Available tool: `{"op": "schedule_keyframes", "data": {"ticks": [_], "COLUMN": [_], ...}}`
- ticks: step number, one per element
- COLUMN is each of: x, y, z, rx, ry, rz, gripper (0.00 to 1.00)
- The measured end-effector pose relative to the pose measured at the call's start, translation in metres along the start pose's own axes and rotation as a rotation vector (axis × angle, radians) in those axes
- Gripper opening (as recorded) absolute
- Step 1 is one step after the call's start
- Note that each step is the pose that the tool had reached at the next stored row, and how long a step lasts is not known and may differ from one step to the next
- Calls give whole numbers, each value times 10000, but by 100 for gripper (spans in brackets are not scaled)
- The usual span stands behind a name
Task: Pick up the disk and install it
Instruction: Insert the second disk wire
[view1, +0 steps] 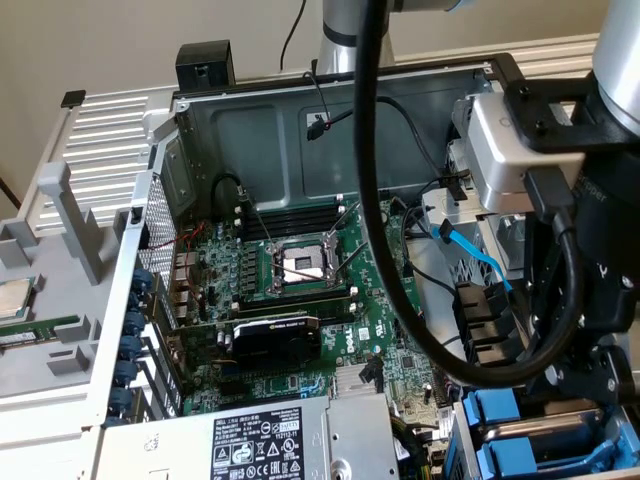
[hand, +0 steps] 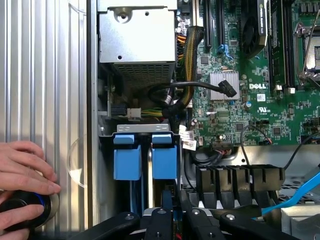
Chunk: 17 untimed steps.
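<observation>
The gripper (hand: 172, 221) is hanging straight down over the drive bay (hand: 107, 131) at the case's edge. Its fingers are standing close together and pinching what looks like the blue frame of the disk (hand: 167, 201), which is showing edge-on and lined up with the blue tabs (hand: 164, 161) in the bay. I am judging the disk to be stiff, fairly heavy for its size and sensitive to knocks. Its metal faces are looking slippery, so the plastic frame's edges are offering the safer hold, while a person's hand (hand: 22, 172) is resting on a black knob (hand: 20, 212) beside the case.
</observation>
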<state>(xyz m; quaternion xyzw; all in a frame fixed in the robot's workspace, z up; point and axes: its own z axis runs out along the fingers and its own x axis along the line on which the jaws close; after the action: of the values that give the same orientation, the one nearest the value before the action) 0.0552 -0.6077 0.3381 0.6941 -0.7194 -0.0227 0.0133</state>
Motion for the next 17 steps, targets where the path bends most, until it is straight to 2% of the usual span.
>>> {"op": "schedule_keyframes", "data": {"ticks": [5,7,17], "x": [0,7,17], "y": [-1,0,0], "z": [14,0,8], "rx": [1,-1,0], "ry": [-1,24,11], "rz": [5,7,6], "gripper": [16,16,16]}}
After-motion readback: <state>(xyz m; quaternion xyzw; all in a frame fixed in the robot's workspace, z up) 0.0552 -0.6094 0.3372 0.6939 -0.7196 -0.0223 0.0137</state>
